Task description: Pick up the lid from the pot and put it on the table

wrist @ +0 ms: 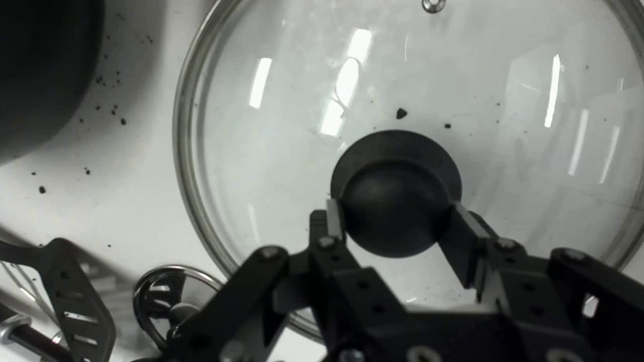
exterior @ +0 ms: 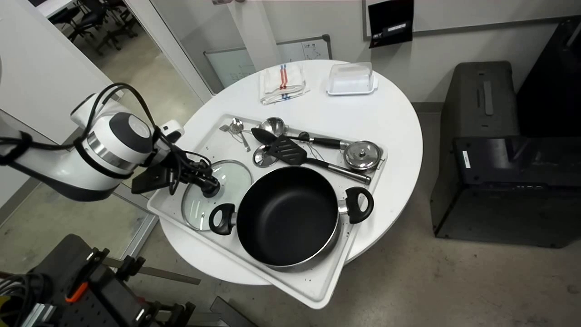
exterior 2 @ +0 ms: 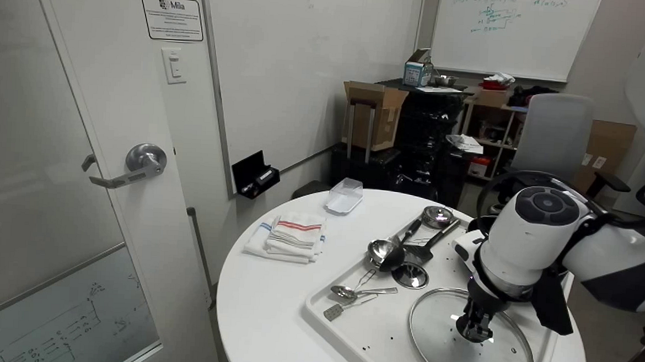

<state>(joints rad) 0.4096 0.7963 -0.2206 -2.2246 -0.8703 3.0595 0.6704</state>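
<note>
Round white table (exterior: pixel 395 122) | lid (wrist: pixel 422 95): clear glass, metal-rimmed (glare-streaked) | claw (wrist: pixel 397 218) gripping its black knob (wrist: pixel 397 196)

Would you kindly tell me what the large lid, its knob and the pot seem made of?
The lid: likely glass, clear and glossy, with sharp reflections. The knob: probably matte black plastic, showing only soft highlights. The pot: perhaps coated metal, dark and satin inside, edged with a bright line.
</note>
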